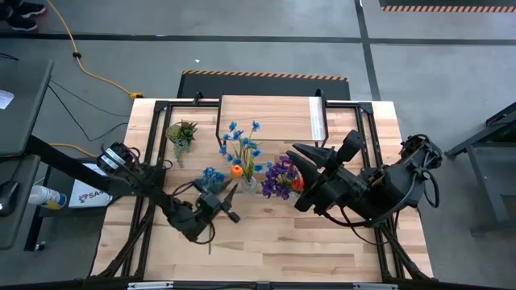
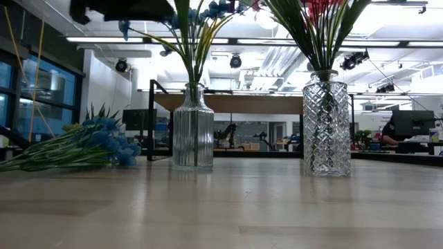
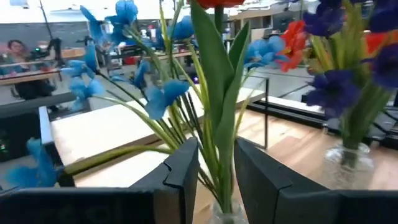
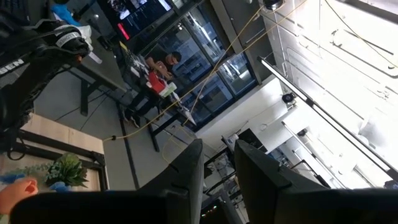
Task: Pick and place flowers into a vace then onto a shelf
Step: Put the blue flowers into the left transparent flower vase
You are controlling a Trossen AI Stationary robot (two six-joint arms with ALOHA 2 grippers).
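A clear glass vase (image 2: 192,128) holds blue flowers with one orange bloom (image 1: 235,170), their stems standing in its neck. A second cut-glass vase (image 2: 325,124) holds purple and red flowers (image 1: 282,179). Another blue bunch (image 1: 211,176) lies on its side on the table. The shelf (image 1: 270,117) stands at the far edge. My left gripper (image 1: 232,205) is level, on the near side of the blue vase and apart from it. Its fingers (image 3: 186,168) stand slightly open, with the green stems (image 3: 214,106) showing beyond the gap. My right gripper (image 1: 302,157) hovers high over the purple flowers, narrowly open with nothing between its fingers.
A small spiky green potted plant (image 1: 181,133) stands at the far left of the table. Black frame bars run along the table's left and right sides. Bare planks (image 1: 266,250) stretch along the near edge.
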